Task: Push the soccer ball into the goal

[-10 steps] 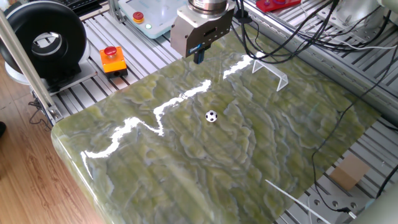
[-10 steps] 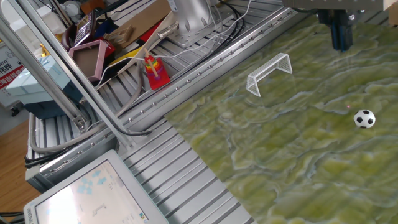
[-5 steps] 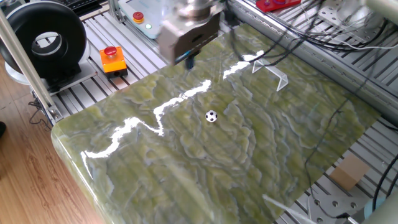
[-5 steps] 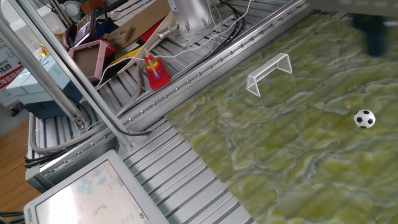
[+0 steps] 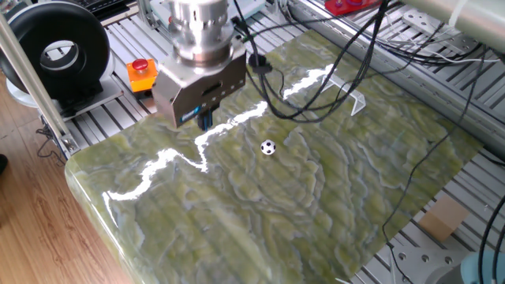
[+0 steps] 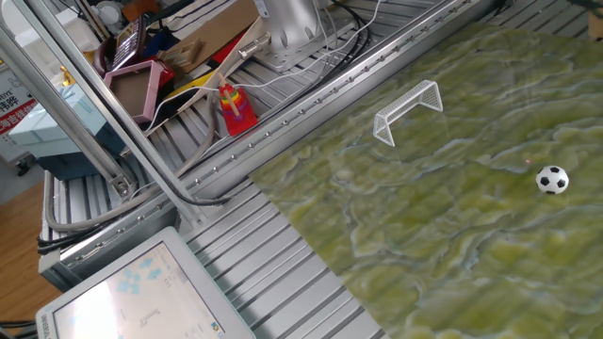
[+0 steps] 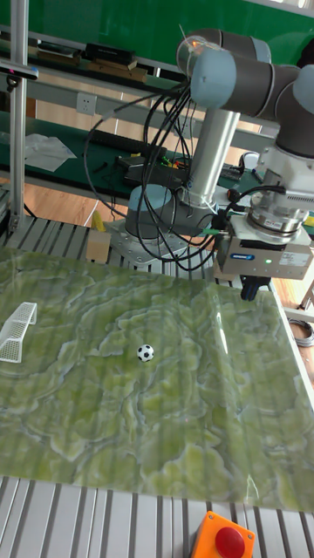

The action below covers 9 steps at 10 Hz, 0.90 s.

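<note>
No text, label, brand or number can be read in any of the views. A red-and-white sign (image 6: 13, 104) at the left edge of the other fixed view carries marks too small and cut off to make out.

Cables are crossing the goal (image 5: 347, 91) at upper right of one fixed view, hiding part of its frame. The gripper (image 5: 205, 121) is showing only dark tips under its housing, its gap too small to tell.
</note>
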Available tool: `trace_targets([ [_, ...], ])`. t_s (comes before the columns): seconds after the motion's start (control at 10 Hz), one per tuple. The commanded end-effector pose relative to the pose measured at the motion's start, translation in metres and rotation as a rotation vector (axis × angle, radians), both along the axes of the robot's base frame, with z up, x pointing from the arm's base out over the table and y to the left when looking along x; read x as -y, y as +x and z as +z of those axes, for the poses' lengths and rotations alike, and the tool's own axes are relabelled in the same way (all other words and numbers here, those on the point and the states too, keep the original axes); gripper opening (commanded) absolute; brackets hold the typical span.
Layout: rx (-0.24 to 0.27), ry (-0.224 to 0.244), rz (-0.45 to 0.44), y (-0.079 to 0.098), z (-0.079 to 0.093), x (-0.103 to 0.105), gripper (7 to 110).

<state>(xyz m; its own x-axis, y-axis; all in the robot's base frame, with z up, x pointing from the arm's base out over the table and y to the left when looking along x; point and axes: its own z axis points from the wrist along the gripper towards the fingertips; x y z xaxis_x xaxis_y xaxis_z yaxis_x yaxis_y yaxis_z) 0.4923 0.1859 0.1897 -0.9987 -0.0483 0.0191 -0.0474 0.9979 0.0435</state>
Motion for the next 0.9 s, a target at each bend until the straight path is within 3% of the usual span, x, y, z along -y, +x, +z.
trace_targets([
  [0.0, 0.025, -0.007, -0.042, 0.004, -0.033, 0.002, 7],
  [0.2, -0.011, -0.055, -0.064, -0.006, -0.039, 0.021, 7],
  [0.6, -0.010, -0.071, -0.062, -0.007, -0.043, 0.030, 7],
  [0.8, 0.000, -0.033, -0.044, -0.012, -0.056, 0.032, 7],
])
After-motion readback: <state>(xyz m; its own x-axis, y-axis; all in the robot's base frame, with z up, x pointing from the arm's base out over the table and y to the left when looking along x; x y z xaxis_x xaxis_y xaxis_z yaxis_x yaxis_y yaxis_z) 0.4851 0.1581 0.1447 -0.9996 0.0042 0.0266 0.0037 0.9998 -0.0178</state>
